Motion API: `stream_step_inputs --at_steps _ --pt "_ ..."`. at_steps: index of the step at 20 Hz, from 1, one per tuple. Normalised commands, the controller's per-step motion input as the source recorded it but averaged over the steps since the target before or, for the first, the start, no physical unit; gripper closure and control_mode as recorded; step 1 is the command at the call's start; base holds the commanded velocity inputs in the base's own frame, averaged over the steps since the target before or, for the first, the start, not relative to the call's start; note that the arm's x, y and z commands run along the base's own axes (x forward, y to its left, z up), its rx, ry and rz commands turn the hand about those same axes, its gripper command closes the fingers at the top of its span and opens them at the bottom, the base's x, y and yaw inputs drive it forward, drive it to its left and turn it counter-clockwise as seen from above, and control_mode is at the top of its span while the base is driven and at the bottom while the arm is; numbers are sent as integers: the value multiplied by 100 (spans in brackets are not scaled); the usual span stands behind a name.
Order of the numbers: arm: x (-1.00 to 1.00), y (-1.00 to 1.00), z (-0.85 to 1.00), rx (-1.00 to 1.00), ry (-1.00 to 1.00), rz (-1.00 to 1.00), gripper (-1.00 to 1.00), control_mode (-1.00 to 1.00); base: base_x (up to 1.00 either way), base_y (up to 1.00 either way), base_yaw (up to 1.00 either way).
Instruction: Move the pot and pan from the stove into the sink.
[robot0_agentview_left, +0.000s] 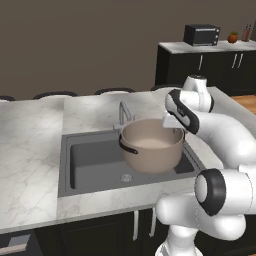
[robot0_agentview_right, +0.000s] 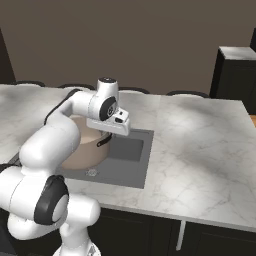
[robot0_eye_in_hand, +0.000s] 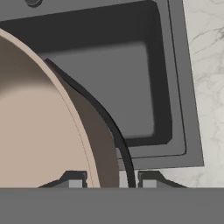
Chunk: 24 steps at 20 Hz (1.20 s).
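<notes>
The beige pot (robot0_agentview_left: 151, 146) hangs over the dark grey sink (robot0_agentview_left: 90, 162), tilted slightly, with its rim above counter level. My gripper (robot0_agentview_left: 175, 129) is shut on the pot's far-right rim by a dark side handle. From the right base view, the pot (robot0_agentview_right: 86, 150) sits behind my arm and the gripper (robot0_agentview_right: 106, 138) holds it over the sink (robot0_agentview_right: 129, 156). In the hand view the fingertips (robot0_eye_in_hand: 75, 183) straddle the pot's rim (robot0_eye_in_hand: 94, 144) and its thin dark handle, with the gripper (robot0_eye_in_hand: 112, 183) closed on them. The pan and the stove are out of view.
A silver faucet (robot0_agentview_left: 124, 113) stands behind the basin, close to the pot's far side. Pale marble counter (robot0_agentview_right: 200, 150) surrounds the sink. Dark chair backs (robot0_agentview_left: 55, 94) line the counter's far edge. A dark cabinet with a microwave (robot0_agentview_left: 201, 35) stands at the back right.
</notes>
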Motion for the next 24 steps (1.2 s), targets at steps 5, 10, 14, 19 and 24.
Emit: stream_step_inputs --at_steps 5,10,14,19,24 --pt "44 0 -23 -1 0 -5 100 -100 0 0 0" --pt "6 0 -4 0 1 0 100 -100 0 0 0" --pt "4 -1 -14 -1 -1 0 100 -100 0 0 0" --pt "11 0 -39 -4 -2 1 100 -100 0 0 0" --pt "20 0 -32 -3 -5 0 100 -100 0 0 0"
